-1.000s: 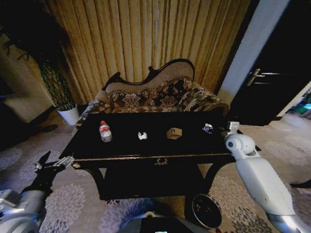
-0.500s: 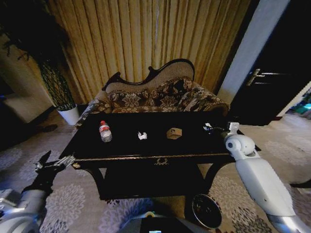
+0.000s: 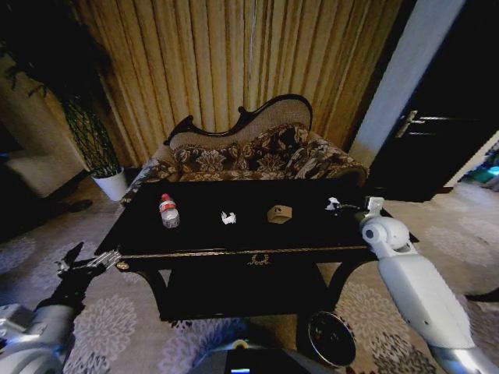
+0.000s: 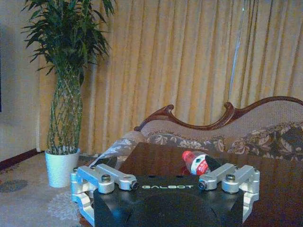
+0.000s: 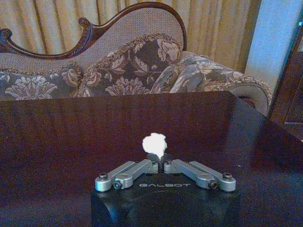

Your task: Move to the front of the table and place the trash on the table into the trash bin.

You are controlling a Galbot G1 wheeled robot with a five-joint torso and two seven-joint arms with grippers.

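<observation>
4 bits of trash sit on my glossy black surface. Right gripper, fingers clamped on the white paper wad, holds it for the dark bin below; left gripper fingers apart.

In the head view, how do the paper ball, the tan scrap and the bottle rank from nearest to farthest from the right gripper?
1. White paper ball, just ahead of the right gripper, at the table's right end.
2. Tan scrap, near the middle.
3. Bottle, toward the left end.
</observation>
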